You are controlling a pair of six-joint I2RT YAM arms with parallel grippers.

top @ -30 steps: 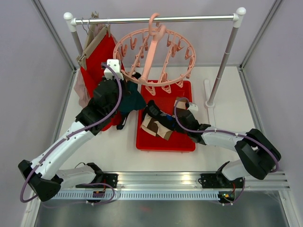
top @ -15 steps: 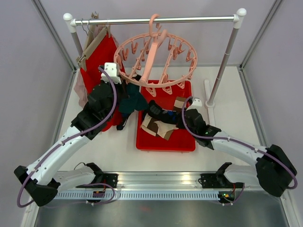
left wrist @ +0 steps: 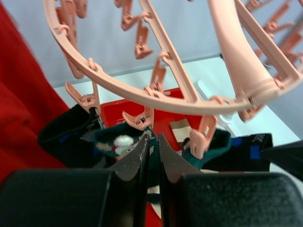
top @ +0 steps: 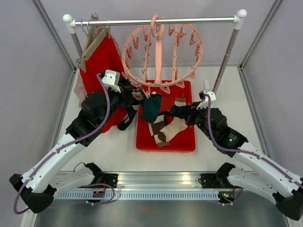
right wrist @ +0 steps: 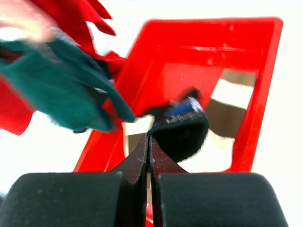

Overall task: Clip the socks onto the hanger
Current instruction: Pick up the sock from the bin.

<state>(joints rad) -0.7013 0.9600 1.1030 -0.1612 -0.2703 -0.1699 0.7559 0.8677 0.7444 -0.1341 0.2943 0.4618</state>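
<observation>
The pale-pink ring hanger [top: 161, 52] hangs by its hook from the rail, its pegs dangling over the red tray [top: 187, 142]. My left gripper [top: 140, 96] is just opening in front of the dark teal patterned sock [top: 151, 109], which hangs from the ring's front pegs [left wrist: 139, 120]; in the left wrist view the sock [left wrist: 113, 142] is beyond my gripper's [left wrist: 154, 139] fingertips. My right gripper [top: 182, 110] is shut on a black sock [right wrist: 187, 132] above the tray; its jaws [right wrist: 150, 135] are pressed together. Beige and brown socks [top: 164, 130] lie in the tray.
A large red cloth [top: 102, 61] on wooden hangers hangs from the rail's left end, close behind my left arm. The rail's right post [top: 222, 66] stands beside the tray, near my right wrist. A dark piece of fabric [top: 127, 119] hangs below my left gripper.
The ring hanger has swung to a more upright tilt. My left gripper and the teal sock moved right. My right gripper lifted the black sock off the tray as its arm swung right.
</observation>
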